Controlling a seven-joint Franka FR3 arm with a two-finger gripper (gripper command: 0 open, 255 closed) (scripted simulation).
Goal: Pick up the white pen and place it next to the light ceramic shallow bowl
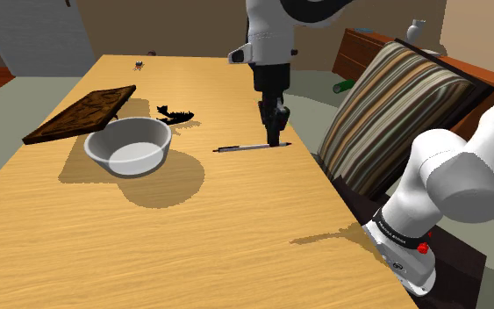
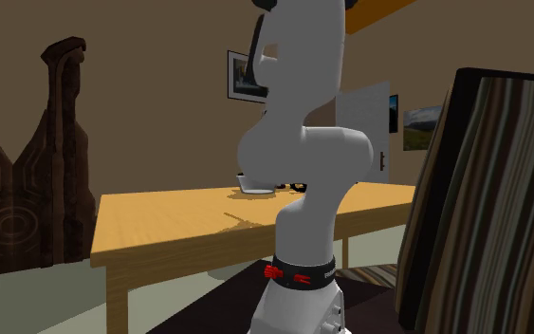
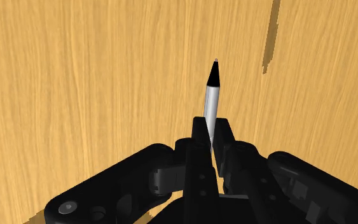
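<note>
On the table (image 1: 236,228) near bowl (image 1: 129,146), board (image 1: 80,113) and black clutter (image 1: 175,115), tool (image 1: 277,140) tight around pen (image 1: 240,147).

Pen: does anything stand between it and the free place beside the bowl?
Nothing visible does. The end effector is shut on the pen, and bare table lies between pen and bowl. A small black thing sits off that line.

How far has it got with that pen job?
Done: the black gripper clasps the slim white-grey pen. In hand: lifting it; it is visibly raised off the wooden table. Left: carrying it over and setting it beside the pale shallow bowl.
</note>
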